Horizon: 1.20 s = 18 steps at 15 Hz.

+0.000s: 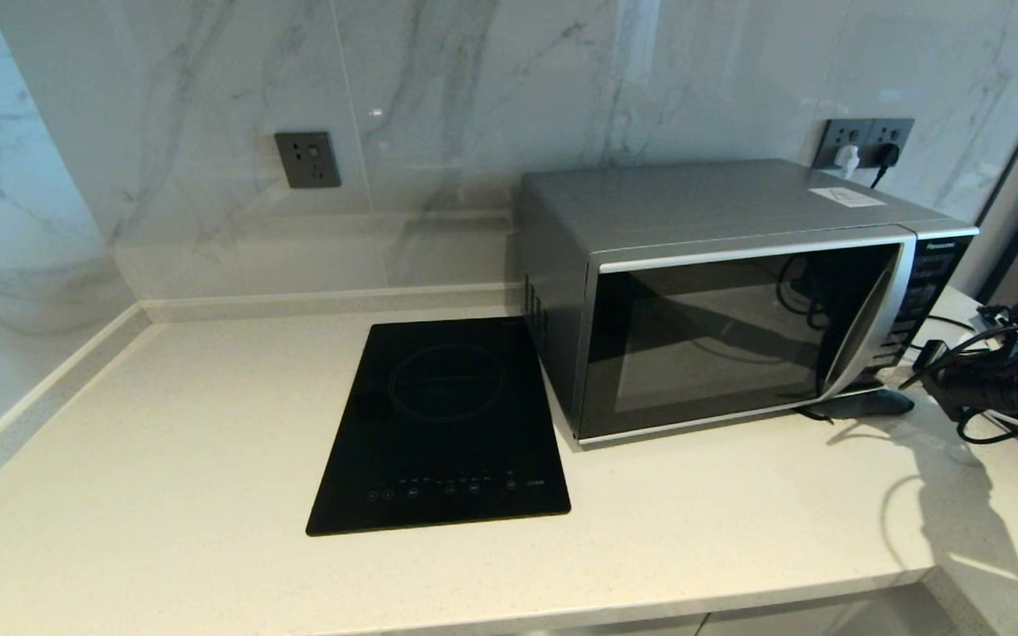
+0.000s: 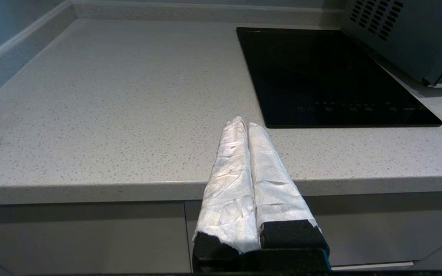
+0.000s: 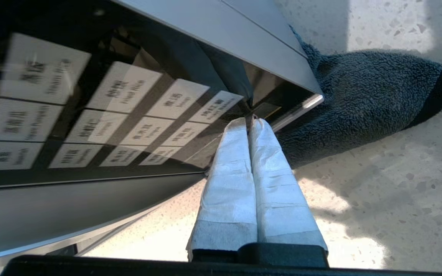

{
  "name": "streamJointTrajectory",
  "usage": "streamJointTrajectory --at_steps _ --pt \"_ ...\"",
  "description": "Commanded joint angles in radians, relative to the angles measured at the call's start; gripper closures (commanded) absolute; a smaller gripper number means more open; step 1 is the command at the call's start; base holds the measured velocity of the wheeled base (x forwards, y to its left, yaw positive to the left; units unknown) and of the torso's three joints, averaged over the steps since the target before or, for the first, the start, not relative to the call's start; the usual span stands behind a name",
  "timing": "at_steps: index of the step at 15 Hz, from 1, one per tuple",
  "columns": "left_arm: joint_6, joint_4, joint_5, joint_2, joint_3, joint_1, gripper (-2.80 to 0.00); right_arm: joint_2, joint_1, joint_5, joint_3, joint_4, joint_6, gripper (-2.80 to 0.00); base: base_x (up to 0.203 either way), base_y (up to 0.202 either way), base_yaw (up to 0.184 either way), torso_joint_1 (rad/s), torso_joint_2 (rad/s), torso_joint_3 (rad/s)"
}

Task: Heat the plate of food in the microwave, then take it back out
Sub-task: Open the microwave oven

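**Right gripper at microwave panel, door shut**

Right gripper (image 3: 248, 122): fingers pressed together, nothing held, tips at the lower corner of the microwave (image 1: 739, 291) button panel (image 3: 102, 111). Can't tell if the tips actually touch the panel — probably just off it. Just past the fingertips, a dark blue cloth (image 3: 363, 103) lies on the counter (image 1: 164, 495), tucked partly under the microwave's corner. To the other side of the fingers, the panel face fills the space; bare counter below them.

Left gripper (image 2: 246, 124): fingers closed flat against each other, empty, hanging over the counter's front edge. Ahead of its tips and off to one side sits the black hob (image 2: 332, 76), with the microwave's vented side just beyond it. Wide bare counter ahead on the other side, running to the wall upstand.

Microwave door is closed; glass too dark to see a plate inside. Cables trail off the right arm beside the microwave. Two plugs in the wall socket (image 1: 862, 141) behind it.
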<state>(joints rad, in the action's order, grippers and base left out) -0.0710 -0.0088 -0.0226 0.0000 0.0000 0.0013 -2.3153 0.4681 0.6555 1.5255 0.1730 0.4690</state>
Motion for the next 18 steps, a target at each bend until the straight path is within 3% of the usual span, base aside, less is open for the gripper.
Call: streamJointTrajectory --at_steps 1,18 --pt "-0.001 0.0 0.0 0.002 0.0 0.0 0.0 0.007 -0.01 0.006 0.008 0.003 0.003 0.0 0.0 0.0 0.0 0.0 0.0 0.0" --pt "-0.001 0.0 0.0 0.002 0.0 0.0 0.0 -0.025 -0.026 0.003 0.021 0.003 0.006 0.0 0.0 0.0 0.0 0.0 0.0 0.0"
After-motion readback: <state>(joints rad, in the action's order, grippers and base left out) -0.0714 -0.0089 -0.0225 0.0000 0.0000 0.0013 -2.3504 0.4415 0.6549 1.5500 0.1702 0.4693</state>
